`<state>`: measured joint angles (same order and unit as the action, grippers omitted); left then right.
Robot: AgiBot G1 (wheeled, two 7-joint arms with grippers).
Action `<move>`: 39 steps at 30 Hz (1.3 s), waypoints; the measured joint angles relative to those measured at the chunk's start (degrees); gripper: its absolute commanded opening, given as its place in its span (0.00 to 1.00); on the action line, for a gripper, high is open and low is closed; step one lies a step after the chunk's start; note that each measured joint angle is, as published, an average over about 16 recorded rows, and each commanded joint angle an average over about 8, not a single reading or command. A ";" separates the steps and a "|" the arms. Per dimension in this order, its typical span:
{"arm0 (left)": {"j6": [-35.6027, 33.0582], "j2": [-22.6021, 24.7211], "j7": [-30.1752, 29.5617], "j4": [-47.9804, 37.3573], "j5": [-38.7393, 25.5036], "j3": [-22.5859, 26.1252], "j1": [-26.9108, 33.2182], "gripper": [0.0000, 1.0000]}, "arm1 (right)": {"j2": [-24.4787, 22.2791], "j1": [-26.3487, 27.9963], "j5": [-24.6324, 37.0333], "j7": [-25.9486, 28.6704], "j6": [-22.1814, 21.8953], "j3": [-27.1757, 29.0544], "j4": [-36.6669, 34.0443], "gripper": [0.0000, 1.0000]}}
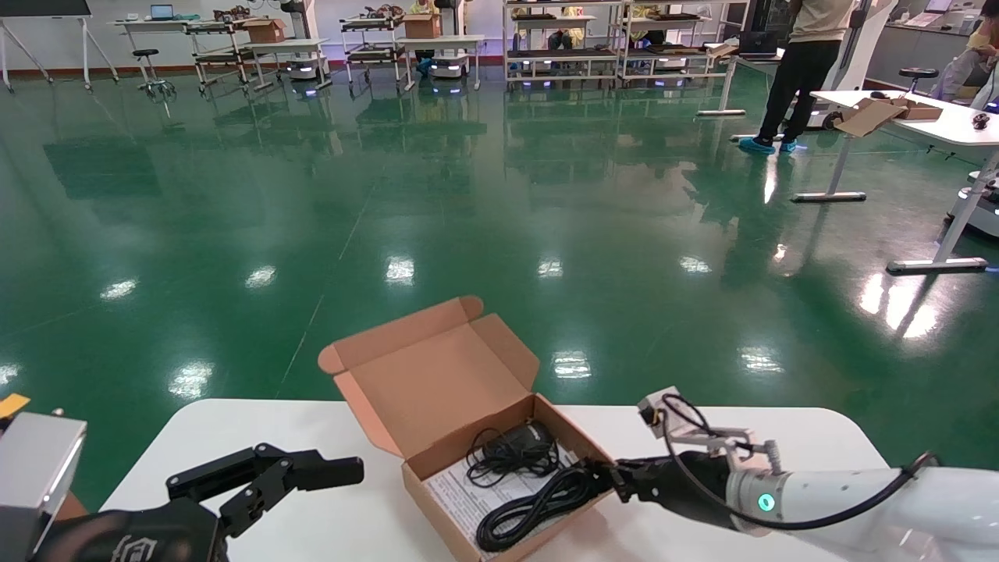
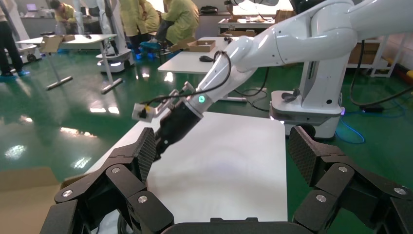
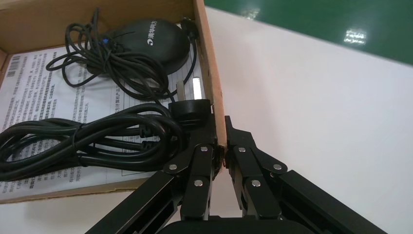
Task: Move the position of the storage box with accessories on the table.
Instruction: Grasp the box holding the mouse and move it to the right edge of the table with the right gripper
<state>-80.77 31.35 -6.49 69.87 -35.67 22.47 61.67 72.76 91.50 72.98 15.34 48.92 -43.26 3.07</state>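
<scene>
While the left gripper is hovering spread near the table's left edge, the right gripper is pinching the storage box's right wall.

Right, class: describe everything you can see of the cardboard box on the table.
The box is shallow brown corrugated cardboard, its hinged lid open and leaning back, side flaps out. It sits on the white table near the far edge. Inside lie a printed sheet, a black computer mouse and a coiled cable. The right gripper pinches its right wall.
</scene>
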 measured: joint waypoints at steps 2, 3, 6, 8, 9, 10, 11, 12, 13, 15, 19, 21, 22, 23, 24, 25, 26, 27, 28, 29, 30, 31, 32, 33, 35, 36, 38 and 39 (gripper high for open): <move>0.00 0.00 0.00 0.00 0.00 0.00 0.00 1.00 | -0.81 0.81 -0.07 -0.35 1.36 0.05 -0.03 0.00; 0.00 0.00 0.00 0.00 0.00 0.00 0.00 1.00 | -1.27 1.25 -0.11 -0.52 2.11 0.07 -0.02 0.00; 0.00 0.00 0.00 0.00 0.00 0.00 0.00 1.00 | -2.85 2.78 -0.18 -0.98 4.73 0.12 0.04 0.00; 0.00 0.00 0.00 0.00 0.00 0.00 0.00 1.00 | -4.05 3.92 -0.20 -1.25 6.77 0.12 0.12 0.00; 0.00 0.00 0.00 0.00 0.00 0.00 0.00 1.00 | -4.69 4.54 -0.20 -1.37 7.91 0.12 0.18 0.00; 0.00 0.00 0.00 0.00 0.00 0.00 0.00 1.00 | -5.36 5.17 -0.19 -1.47 9.12 0.10 0.24 0.00; 0.00 0.00 0.00 0.00 0.00 0.00 0.00 1.00 | -6.06 5.85 -0.16 -1.56 10.45 0.08 0.30 0.00; 0.00 0.00 0.00 0.00 0.00 0.00 0.00 1.00 | -6.77 6.54 -0.13 -1.64 11.83 0.05 0.37 0.00; 0.00 0.00 0.00 0.00 0.00 0.00 0.00 1.00 | -7.50 7.25 -0.09 -1.71 13.25 0.01 0.44 0.00; 0.00 0.00 0.00 0.00 0.00 0.00 0.00 1.00 | -8.98 8.74 0.05 -1.82 16.15 -0.10 0.56 0.00; 0.00 0.00 0.00 0.00 0.00 0.00 0.00 1.00 | -11.97 11.87 0.44 -1.97 21.80 -0.40 0.70 0.00; 0.00 0.00 0.00 0.00 0.00 0.00 0.00 1.00 | -13.42 13.42 0.71 -2.05 24.33 -0.60 0.70 0.00; 0.00 0.00 0.00 0.00 0.00 0.00 0.00 1.00 | -14.13 14.18 0.86 -2.10 25.49 -0.70 0.68 0.00; 0.00 0.00 0.00 0.00 0.00 0.00 0.00 1.00 | -14.83 14.93 1.02 -2.15 26.57 -0.81 0.64 0.00; 0.00 0.00 0.00 0.00 0.00 0.00 0.00 1.00 | -15.51 15.66 1.18 -2.20 27.55 -0.92 0.58 0.00; 0.00 0.00 0.00 0.00 0.00 0.00 0.00 1.00 | -16.16 16.35 1.34 -2.26 28.41 -1.03 0.51 0.00; 0.00 0.00 0.00 0.00 0.00 0.00 0.00 1.00 | -16.81 17.03 1.51 -2.33 29.17 -1.15 0.43 0.00; 0.00 0.00 0.00 0.00 0.00 0.00 0.00 1.00 | -17.42 17.66 1.69 -2.41 29.77 -1.26 0.33 0.00; 0.00 0.00 0.00 0.00 0.00 0.00 0.00 1.00 | -18.02 18.28 1.87 -2.52 30.27 -1.38 0.22 0.00; 0.00 0.00 0.00 0.00 0.00 0.00 0.00 1.00 | -18.60 18.87 2.05 -2.63 30.68 -1.49 0.11 0.00; 0.00 0.00 0.00 0.00 0.00 0.00 0.00 1.00 | -19.18 19.41 2.23 -2.75 30.99 -1.60 -0.01 0.00; 0.00 0.00 0.00 0.00 0.00 0.00 0.00 1.00 | -19.75 19.94 2.42 -2.88 31.23 -1.72 -0.14 0.00; 0.00 0.00 0.00 0.00 0.00 0.00 0.00 1.00 | -20.33 20.44 2.61 -3.03 31.40 -1.84 -0.28 0.00; 0.00 0.00 0.00 0.00 0.00 0.00 0.00 1.00 | -20.89 20.89 2.80 -3.18 31.50 -1.95 -0.42 0.00; 0.00 0.00 0.00 0.00 0.00 0.00 0.00 1.00 | -21.97 21.68 3.16 -3.50 31.51 -2.18 -0.73 0.00; 0.00 0.00 0.00 0.00 0.00 0.00 0.00 1.00 | -22.50 22.03 3.35 -3.67 31.43 -2.29 -0.89 0.00; 0.00 0.00 0.00 0.00 0.00 0.00 0.00 1.00 | -23.55 22.64 3.70 -4.01 31.12 -2.51 -1.22 0.00; 0.00 0.00 0.00 0.00 0.00 0.00 0.00 1.00 | -24.07 22.91 3.86 -4.18 30.89 -2.62 -1.39 0.00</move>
<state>-80.77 31.35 -6.49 69.87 -35.67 22.47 61.67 48.69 114.40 76.84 11.16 79.81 -45.88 1.69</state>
